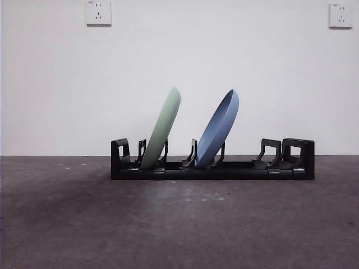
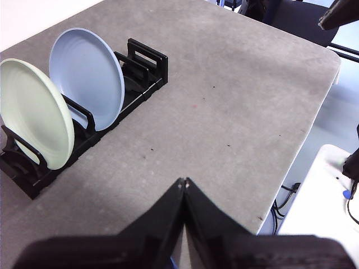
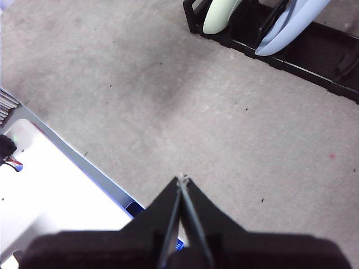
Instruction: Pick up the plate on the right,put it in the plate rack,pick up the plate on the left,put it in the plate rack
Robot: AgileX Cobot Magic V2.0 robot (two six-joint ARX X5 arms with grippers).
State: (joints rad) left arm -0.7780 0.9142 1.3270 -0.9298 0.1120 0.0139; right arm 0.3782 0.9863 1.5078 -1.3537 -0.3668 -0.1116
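The black plate rack (image 1: pixel 280 168) (image 2: pixel 147 61) (image 3: pixel 314 59) stands on the grey table with two plates leaning in its prongs. A pale green plate (image 1: pixel 162 128) (image 2: pixel 31 112) (image 3: pixel 220 15) sits toward the rack's left end in the front view. A blue plate (image 1: pixel 219 130) (image 2: pixel 87 75) (image 3: pixel 291 22) leans in slots near the middle. My left gripper (image 2: pixel 184 181) is shut and empty, well back from the rack over bare table. The right gripper (image 3: pixel 182 179) is shut too, holding nothing, near the table's edge. Neither arm shows in the front view.
The grey table's rounded edge (image 2: pixel 314 112) drops off to a white surface with cables (image 2: pixel 336 185). Another white surface (image 3: pixel 39 190) lies beyond the table edge in the right wrist view. Two wall sockets (image 1: pixel 98 12) sit on the white wall behind.
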